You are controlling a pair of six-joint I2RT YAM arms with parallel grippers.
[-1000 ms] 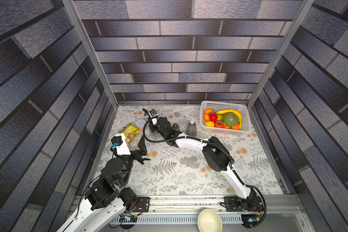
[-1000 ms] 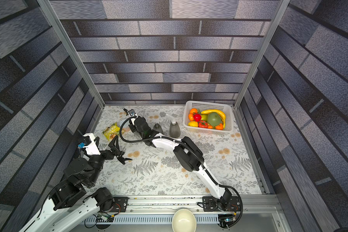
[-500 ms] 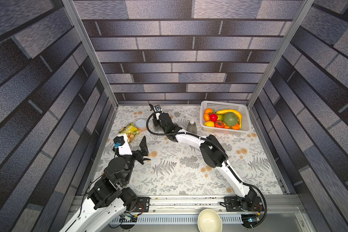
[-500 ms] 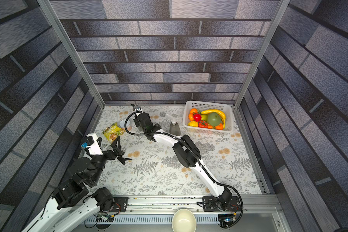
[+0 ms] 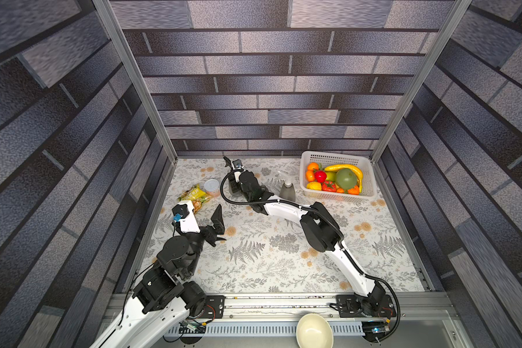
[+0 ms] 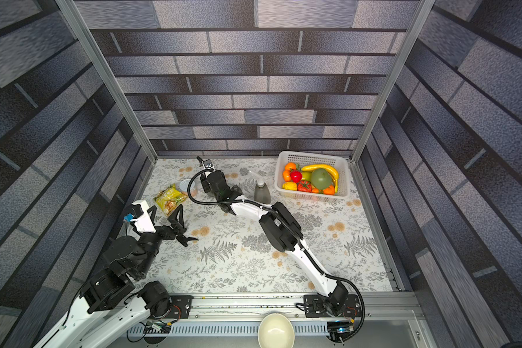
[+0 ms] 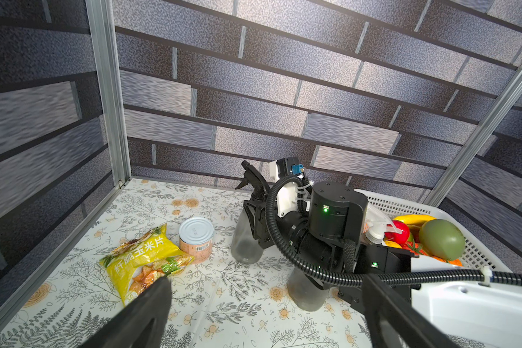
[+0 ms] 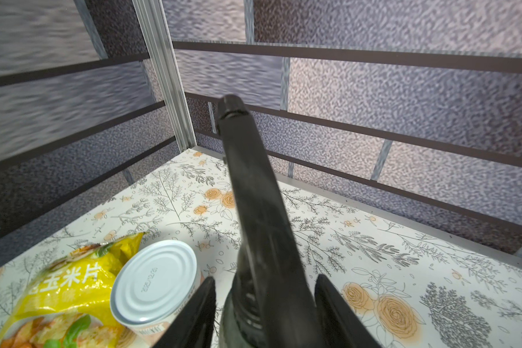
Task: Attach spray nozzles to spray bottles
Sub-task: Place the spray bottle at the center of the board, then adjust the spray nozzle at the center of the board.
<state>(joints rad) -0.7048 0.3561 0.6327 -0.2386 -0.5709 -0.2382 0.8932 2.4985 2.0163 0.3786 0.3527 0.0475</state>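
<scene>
Straddling the upright, bottle-mounted nozzle point(image 8: 247, 180), the right pincer point(image 8: 265, 280) stood part-open, gripping nothing. The left pincer point(image 5: 222, 224) gaped empty, farther off.

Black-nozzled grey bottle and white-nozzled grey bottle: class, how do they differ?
The smoky grey cone-shaped bottle with the black trigger nozzle stands between the jaws of the right gripper, near the silver-lidded can; the smoky grey bottle with the translucent white nozzle stands ungripped beside the white plastic fruit basket. Their nozzle colours differ. Both stand upright, nozzles on top.
</scene>
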